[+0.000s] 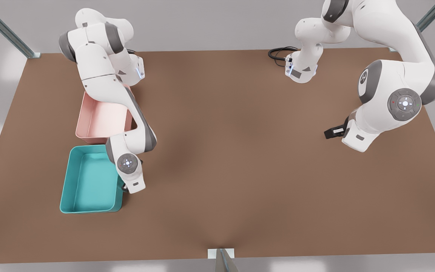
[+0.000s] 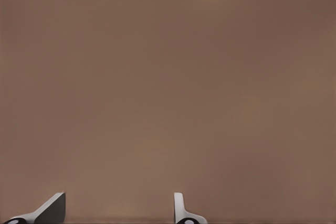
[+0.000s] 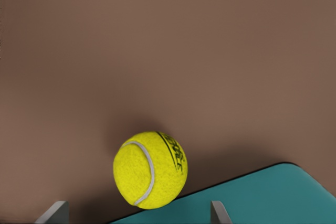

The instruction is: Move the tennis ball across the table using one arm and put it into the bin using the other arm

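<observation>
The tennis ball (image 3: 149,170), bright yellow-green with a white seam and dark print, sits just below my right gripper (image 3: 136,213), at the rim of the teal bin (image 3: 262,195). That gripper is open, its fingertips (image 3: 219,212) well apart and clear of the ball; whether the ball rests or is in the air I cannot tell. In the front view the right gripper (image 1: 127,186) hangs at the teal bin's (image 1: 68,177) right wall, and the arm hides the ball. My left gripper (image 2: 118,213) is open over bare brown table (image 2: 168,87), waiting at the front view's right (image 1: 357,142).
A pink tray (image 1: 100,121) stands right behind the teal bin, partly under the right arm. A black cable (image 1: 278,53) loops at the table's far edge. The brown table (image 1: 232,158) stretches wide between the two arms.
</observation>
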{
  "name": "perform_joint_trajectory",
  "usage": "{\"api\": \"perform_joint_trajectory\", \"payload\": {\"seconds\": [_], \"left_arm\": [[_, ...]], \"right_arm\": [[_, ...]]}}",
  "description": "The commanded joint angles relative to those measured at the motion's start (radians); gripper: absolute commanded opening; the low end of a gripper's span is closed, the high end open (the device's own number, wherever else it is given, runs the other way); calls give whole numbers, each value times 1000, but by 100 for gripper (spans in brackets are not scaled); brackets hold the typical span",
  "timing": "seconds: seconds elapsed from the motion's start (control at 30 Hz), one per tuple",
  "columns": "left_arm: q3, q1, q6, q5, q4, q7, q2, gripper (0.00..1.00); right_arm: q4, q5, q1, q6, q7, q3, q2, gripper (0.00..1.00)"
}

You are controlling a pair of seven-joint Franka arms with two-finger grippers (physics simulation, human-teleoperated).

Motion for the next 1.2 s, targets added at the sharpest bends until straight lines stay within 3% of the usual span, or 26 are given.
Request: {"api": "perform_joint_trajectory", "payload": {"seconds": [0.0, 1.17], "left_arm": [[-5, 1, -31, -7, 3, -72, -8, 100], [-23, 4, -35, -17, 0, -69, -11, 100]], "right_arm": [[2, -3, 0, 33, -571, 1, 8, 100], [-18, 28, -5, 120, -574, -10, 65, 100]]}}
